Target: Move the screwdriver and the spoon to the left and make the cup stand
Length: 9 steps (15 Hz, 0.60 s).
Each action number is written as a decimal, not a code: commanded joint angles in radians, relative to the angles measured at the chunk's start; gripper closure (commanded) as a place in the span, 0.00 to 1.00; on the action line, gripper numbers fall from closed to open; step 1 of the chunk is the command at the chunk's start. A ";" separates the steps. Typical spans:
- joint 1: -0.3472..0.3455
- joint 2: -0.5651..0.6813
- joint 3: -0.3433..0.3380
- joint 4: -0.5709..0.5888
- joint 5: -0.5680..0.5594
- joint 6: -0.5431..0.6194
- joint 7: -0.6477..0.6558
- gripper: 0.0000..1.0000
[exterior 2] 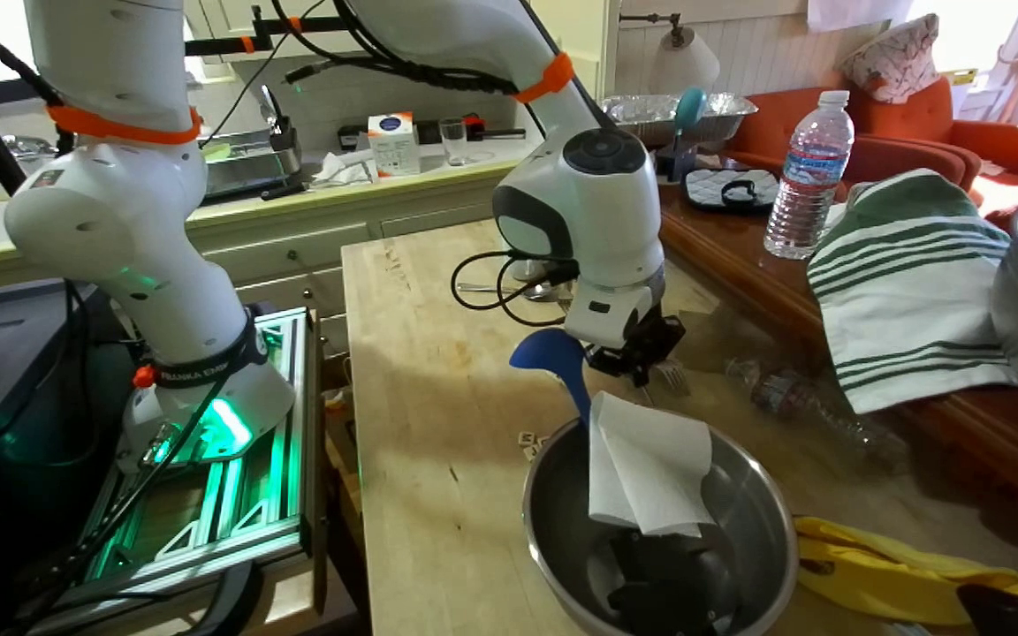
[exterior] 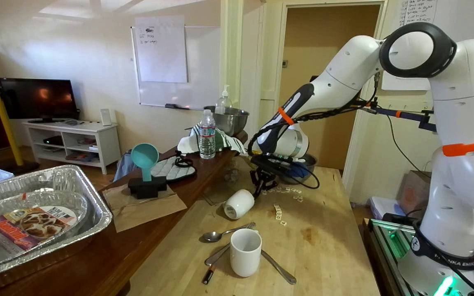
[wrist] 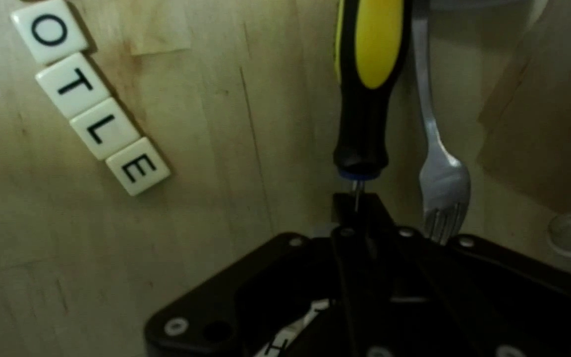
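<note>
The screwdriver with its yellow-and-black handle [wrist: 372,74] points up the wrist view. My gripper [wrist: 356,210] is shut on its thin metal shaft, close to the table. The screwdriver is hidden in both exterior views. My gripper also shows in the exterior views [exterior: 258,190] [exterior 2: 639,367]. The small white cup [exterior: 239,204] lies on its side just in front of my gripper in an exterior view. The spoon [exterior: 212,236] lies on the table between the cup and the upright taller white mug [exterior: 245,252].
A fork [wrist: 444,183] lies beside the screwdriver. Letter tiles [wrist: 138,166] lie on the other side. More utensils [exterior: 278,267] lie around the mug. A metal bowl [exterior 2: 778,495] with a blue utensil [exterior 2: 553,353] stands behind the arm. A raised brown counter [exterior: 204,181] borders the table.
</note>
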 commanded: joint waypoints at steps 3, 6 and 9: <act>-0.014 -0.040 -0.028 -0.053 -0.061 0.035 0.026 0.98; -0.027 -0.051 -0.026 -0.059 -0.079 0.043 0.005 0.98; -0.037 -0.064 -0.018 -0.064 -0.099 0.037 -0.027 0.98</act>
